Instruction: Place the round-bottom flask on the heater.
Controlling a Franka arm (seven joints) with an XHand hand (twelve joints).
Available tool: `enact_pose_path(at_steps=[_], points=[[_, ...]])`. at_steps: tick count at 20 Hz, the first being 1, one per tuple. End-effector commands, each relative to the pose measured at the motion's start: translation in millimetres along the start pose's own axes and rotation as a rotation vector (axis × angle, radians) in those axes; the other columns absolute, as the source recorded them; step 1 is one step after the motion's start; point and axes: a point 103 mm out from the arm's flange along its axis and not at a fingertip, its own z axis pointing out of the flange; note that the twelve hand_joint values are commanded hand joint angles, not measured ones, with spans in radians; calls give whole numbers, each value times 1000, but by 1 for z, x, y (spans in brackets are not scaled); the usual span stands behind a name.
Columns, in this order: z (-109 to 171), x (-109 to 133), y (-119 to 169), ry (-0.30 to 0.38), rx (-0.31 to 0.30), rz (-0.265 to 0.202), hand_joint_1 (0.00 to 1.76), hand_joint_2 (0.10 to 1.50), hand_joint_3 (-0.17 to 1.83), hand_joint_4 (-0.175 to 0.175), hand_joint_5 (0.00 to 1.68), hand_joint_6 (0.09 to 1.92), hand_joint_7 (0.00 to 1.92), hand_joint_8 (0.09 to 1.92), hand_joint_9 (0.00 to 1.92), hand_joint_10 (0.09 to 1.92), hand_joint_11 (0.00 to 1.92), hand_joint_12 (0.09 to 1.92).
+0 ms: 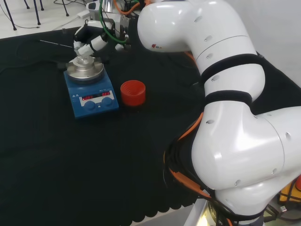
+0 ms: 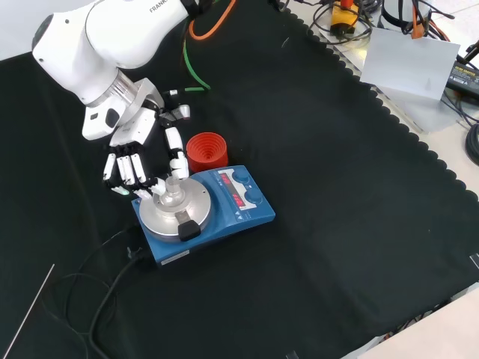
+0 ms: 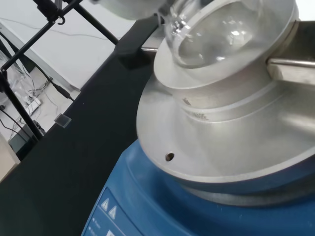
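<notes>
Over the blue heater with its round metal block (image 2: pixel 178 212), I see the black and white hand (image 2: pixel 135 161) pinching the clear round-bottom flask (image 3: pixel 216 32), seated in the block's well. Letting go off-centre could tip it.

The round-bottom flask (image 3: pixel 216 34) is clear glass and sits in the silver metal bowl atop the heater (image 2: pixel 202 213), seemingly upright. The heater is a blue box with a round silver top, standing on the black surface (image 2: pixel 337 187).

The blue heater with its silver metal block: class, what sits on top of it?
A clear glass round-bottom flask sits in the block, with the hand around it. Its underside is hidden.
</notes>
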Motion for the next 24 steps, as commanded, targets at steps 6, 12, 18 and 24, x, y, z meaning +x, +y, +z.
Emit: enact_pose_path(at_steps=[6, 12, 18, 24], points=[[-2, 2, -3, -8, -5, -4, 888, 848, 99, -15, 691, 890, 676, 698, 716, 845, 147, 1464], [-8, 0, -14, -21, -18, 9, 887, 837, 122, -12, 740, 862, 682, 708, 712, 854, 147, 1472], [-18, 2, -23, -49, -22, 16, 888, 788, 227, -11, 765, 830, 692, 704, 720, 850, 157, 1465], [-39, 18, -31, -166, 27, 31, 918, 708, 404, -9, 772, 828, 708, 707, 787, 836, 276, 1432]])
